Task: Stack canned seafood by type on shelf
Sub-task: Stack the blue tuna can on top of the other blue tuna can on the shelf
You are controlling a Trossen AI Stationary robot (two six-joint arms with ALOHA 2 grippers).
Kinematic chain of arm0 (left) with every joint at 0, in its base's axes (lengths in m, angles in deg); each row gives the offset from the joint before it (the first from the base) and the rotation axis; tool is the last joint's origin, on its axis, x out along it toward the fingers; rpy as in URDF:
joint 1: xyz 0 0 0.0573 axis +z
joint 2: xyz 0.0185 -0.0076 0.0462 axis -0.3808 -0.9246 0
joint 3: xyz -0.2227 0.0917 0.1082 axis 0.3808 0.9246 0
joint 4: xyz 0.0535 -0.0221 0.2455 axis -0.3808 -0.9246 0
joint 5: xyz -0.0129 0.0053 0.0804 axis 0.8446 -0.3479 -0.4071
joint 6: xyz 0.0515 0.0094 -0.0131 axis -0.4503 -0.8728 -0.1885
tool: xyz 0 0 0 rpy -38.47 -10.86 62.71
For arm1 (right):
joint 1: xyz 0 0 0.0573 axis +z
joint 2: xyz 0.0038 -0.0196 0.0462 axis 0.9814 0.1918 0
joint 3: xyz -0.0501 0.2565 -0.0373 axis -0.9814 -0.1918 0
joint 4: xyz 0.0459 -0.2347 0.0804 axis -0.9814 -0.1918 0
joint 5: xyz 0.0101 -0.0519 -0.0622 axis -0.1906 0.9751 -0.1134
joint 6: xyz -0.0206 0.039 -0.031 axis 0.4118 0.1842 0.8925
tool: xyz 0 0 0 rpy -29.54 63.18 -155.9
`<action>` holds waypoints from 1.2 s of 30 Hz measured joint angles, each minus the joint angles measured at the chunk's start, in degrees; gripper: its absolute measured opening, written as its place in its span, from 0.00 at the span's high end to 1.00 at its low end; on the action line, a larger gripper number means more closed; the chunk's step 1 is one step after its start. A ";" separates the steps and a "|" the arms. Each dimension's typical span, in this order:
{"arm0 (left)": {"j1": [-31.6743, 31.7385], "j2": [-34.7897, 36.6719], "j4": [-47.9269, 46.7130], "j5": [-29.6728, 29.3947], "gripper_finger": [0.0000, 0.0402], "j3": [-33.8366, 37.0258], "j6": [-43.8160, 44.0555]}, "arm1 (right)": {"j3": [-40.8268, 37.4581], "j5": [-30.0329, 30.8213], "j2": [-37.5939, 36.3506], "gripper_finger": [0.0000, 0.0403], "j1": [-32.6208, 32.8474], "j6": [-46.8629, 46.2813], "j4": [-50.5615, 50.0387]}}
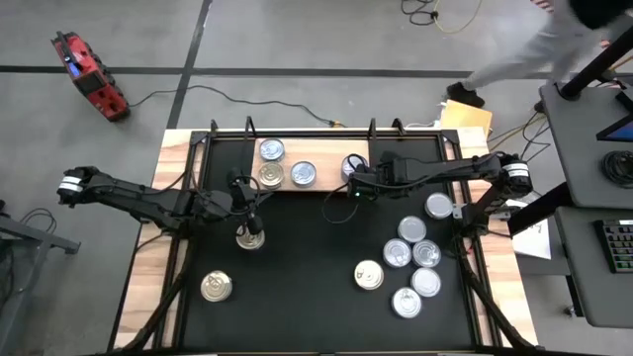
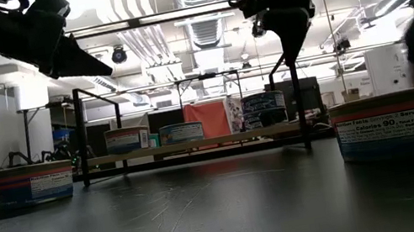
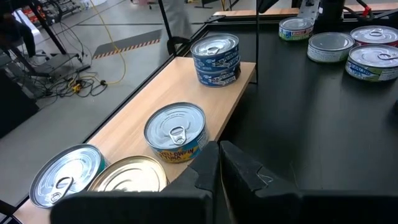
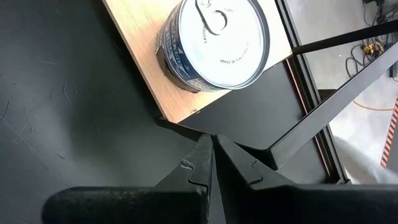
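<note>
The light wooden shelf (image 1: pixel 326 181) lies at the table's far middle. On it rest a silver-topped can (image 1: pixel 270 150), a gold-topped can (image 1: pixel 271 175), another silver one (image 1: pixel 304 175) and a stack of two blue-labelled cans (image 1: pixel 353 166). My left gripper (image 3: pixel 219 168) is shut and empty. It hovers just near of the shelf's left half, above a gold-topped can (image 1: pixel 250 237) on the table. My right gripper (image 4: pixel 213 152) is shut and empty. It hangs over the shelf's near right corner (image 4: pixel 177 115), beside the stack (image 4: pixel 214 40).
Several silver-topped cans (image 1: pixel 412 230) and a gold-topped one (image 1: pixel 369 275) stand at the table's right. Another gold-topped can (image 1: pixel 217 287) stands near left. A black frame (image 1: pixel 213 138) rims the far edge. A person (image 1: pixel 554 40) moves beyond the far right corner.
</note>
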 joint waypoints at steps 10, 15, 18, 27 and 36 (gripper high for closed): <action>0.00 0.00 -0.04 0.00 1.00 0.00 0.27 | -0.04 -0.42 -1.61 0.97 5.35 -3.53 0.13; 0.00 -0.70 0.01 0.02 1.00 0.00 1.29 | -0.06 -0.61 -2.03 0.97 11.26 -3.65 2.04; 0.00 -1.61 0.33 0.02 1.00 0.00 3.24 | -0.63 -0.68 -2.08 0.97 14.42 -3.23 4.60; -3.07 -6.19 7.08 0.10 1.00 0.00 6.20 | -6.96 -8.97 -2.39 0.97 20.97 3.12 18.74; -8.87 -11.05 15.22 0.09 1.00 0.00 7.16 | -11.25 -11.23 -2.54 0.97 24.44 6.47 25.37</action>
